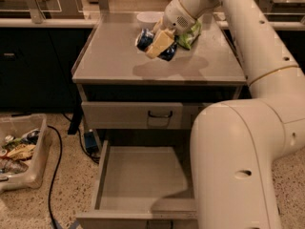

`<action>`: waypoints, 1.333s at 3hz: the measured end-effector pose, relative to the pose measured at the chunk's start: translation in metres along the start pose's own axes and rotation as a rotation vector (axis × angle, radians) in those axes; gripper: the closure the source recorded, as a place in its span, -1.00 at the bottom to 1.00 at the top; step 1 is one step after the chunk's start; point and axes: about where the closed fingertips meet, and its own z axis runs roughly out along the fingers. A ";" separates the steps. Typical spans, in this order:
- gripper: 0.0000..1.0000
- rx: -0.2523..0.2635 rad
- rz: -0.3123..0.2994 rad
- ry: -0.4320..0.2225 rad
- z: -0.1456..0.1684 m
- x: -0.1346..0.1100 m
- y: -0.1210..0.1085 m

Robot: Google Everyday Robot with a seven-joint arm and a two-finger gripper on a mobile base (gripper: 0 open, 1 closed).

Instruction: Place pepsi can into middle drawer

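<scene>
I have the end effector (158, 44) above the table (109, 56), roughly over the top's centre, and its fingers are clamped on the pepsi can (144, 38). One pale finger crosses the can's middle, so blue shows on either side of it. The can looks to be held off the surface, going by the shadow on the table beneath it, and it's tilted, not upright, with its long axis running about 10 o'clock to 4 o'clock in the camera view. The green snack bag (191, 31) is just beside the end effector at 2 o'clock; I can't tell if they touch. The white bowl (148, 17) is near, at 12 o'clock. The relation that matters: the middle drawer (138, 175) lies at 6 o'clock from the end effector, well below the table top and pulled out toward the camera, open, with a bare floor showing. Between them sits the closed upper drawer front (119, 116) with its dark handle (159, 114). My own arm's big lower link (233, 166) covers the drawer's right side, so only the left and middle of the floor is in view. My read is that the next move has to carry the can forward past the table's front edge toward 6 o'clock, then down into the tray. The risk is clipping that front edge or the drawer's front lip, and a tilted can may roll when released.
</scene>
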 end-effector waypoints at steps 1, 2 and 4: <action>1.00 -0.072 0.039 -0.064 -0.029 0.002 0.053; 1.00 -0.069 0.039 -0.066 -0.028 0.002 0.052; 1.00 -0.073 0.012 -0.054 -0.011 -0.014 0.041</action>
